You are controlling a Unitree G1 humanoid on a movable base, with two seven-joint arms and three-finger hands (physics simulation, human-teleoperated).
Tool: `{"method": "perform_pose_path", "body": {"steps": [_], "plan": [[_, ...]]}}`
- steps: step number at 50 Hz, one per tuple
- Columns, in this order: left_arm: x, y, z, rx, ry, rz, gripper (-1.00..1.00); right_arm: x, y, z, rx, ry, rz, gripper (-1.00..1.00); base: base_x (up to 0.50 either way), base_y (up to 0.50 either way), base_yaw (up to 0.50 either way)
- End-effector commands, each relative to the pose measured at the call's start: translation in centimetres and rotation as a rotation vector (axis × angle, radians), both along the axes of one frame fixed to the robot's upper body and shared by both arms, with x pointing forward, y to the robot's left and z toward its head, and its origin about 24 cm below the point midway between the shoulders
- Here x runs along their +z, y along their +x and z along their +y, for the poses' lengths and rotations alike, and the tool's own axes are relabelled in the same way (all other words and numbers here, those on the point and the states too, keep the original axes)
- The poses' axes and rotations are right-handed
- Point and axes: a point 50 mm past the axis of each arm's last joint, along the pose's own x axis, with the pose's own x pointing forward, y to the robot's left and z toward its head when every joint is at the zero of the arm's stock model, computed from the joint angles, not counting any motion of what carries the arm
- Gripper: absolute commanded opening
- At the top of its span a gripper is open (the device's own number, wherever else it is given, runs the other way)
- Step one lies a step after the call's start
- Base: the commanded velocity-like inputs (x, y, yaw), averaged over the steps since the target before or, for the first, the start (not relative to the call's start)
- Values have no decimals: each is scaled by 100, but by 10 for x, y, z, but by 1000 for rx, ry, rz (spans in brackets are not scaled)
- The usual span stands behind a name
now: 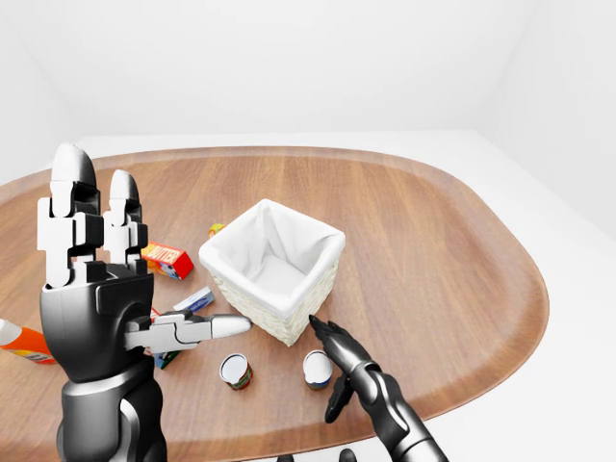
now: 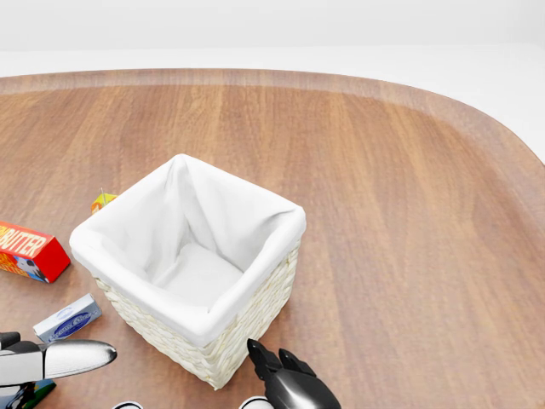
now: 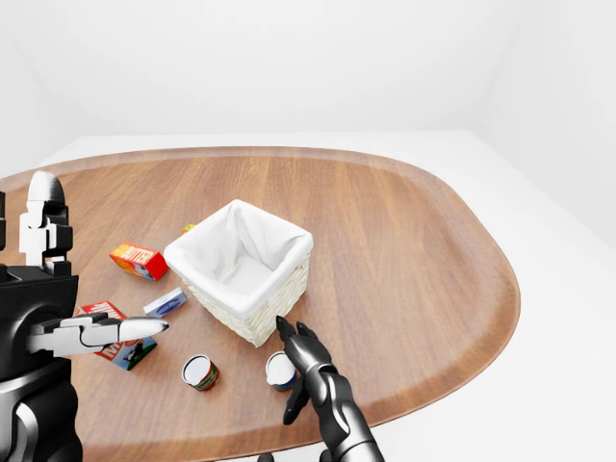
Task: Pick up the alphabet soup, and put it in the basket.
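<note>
Two cans stand on the wooden table [image 1: 433,250] below the basket. One has a blue-and-white label [image 1: 318,369]; I take it for the alphabet soup. The other has a red-and-green label [image 1: 236,371]. The white-lined wicker basket [image 1: 281,325] stands mid-table and is empty. My right hand [image 1: 333,371] is open, just right of the blue-and-white can. One finger points up toward the basket's corner and the thumb hangs below the can. I cannot tell if it touches the can. My left hand [image 1: 135,289] is raised at the left, open and empty.
An orange-red box [image 1: 166,258], a small blue-white box [image 1: 195,300], a small yellow item [image 1: 217,229] and a red-and-green packet [image 3: 120,342] lie left of the basket. An orange bottle [image 1: 24,342] lies at the far left. The table's rim runs close below the cans.
</note>
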Motion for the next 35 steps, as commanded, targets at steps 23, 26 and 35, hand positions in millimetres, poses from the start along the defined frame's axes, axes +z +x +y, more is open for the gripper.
{"method": "perform_pose_path", "body": {"steps": [23,26,35], "plan": [[-3,3,0,-1,1,18,100,-1,-1,8,40,20,3,-100,0,0,0],[-3,3,0,-2,1,16,100,-1,0,8,39,23,3,-100,0,0,0],[-3,4,0,-1,1,20,100,-1,0,8,35,28,6,-100,0,0,0]]}}
